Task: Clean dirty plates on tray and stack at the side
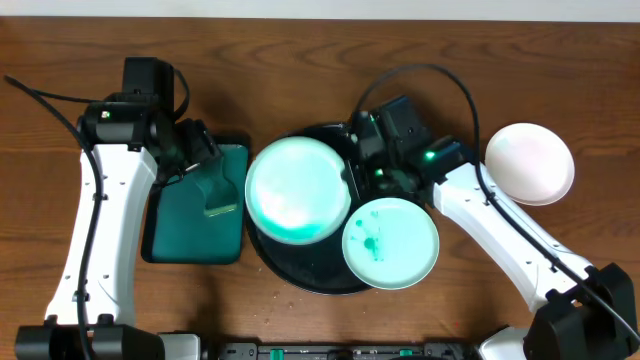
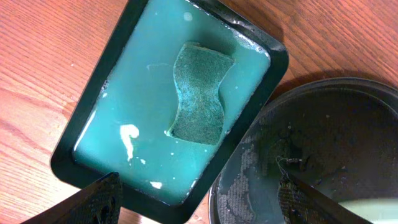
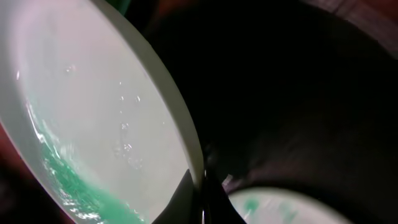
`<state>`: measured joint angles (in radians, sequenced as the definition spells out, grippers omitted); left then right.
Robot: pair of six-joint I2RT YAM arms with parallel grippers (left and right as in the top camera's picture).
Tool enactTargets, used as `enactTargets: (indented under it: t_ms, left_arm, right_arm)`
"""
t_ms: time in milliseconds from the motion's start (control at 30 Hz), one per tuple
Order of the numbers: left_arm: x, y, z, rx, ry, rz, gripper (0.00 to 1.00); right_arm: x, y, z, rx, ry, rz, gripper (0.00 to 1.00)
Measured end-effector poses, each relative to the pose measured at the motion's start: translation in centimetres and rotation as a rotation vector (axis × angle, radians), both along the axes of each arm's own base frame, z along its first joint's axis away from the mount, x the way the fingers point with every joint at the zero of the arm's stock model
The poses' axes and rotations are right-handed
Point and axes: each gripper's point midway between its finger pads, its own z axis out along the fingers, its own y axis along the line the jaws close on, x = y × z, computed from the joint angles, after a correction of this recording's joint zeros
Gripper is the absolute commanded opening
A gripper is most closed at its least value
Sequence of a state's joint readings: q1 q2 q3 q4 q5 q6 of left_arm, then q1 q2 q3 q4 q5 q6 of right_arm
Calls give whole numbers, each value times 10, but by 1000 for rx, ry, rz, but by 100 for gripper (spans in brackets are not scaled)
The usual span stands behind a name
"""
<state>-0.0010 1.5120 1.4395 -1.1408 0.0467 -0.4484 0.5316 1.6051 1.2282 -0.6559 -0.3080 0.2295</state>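
One white plate sits aside on the counter, done. My right end effector clamps the mint plate by its rim over the black tray; the smeared plate awaits cleaning. Left end effector hangs released above the sponge.

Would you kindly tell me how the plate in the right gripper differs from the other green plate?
The held plate is clamped at its rim by the right gripper; the free plate lies ungripped. The held plate has green liquid pooled along one edge; the free plate has teal smears at its centre. Both are pale mint, over the black tray.
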Motion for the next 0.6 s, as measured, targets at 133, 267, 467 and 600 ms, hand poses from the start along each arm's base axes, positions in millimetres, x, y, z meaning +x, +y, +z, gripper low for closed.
enactTargets:
  t_ms: [133, 267, 467, 600]
  left_arm:
    - [0, 0, 0, 0, 0, 0, 81]
    - [0, 0, 0, 0, 0, 0, 80]
    - [0, 0, 0, 0, 0, 0, 80]
    - [0, 0, 0, 0, 0, 0, 80]
  right_arm:
    - [20, -3, 4, -75, -131, -31, 1]
    - [27, -8, 4, -189, -227, -22, 1]
    - [26, -10, 8, -426, -402, 30, 1]
    - [24, -9, 19, -585, -526, 42, 1]
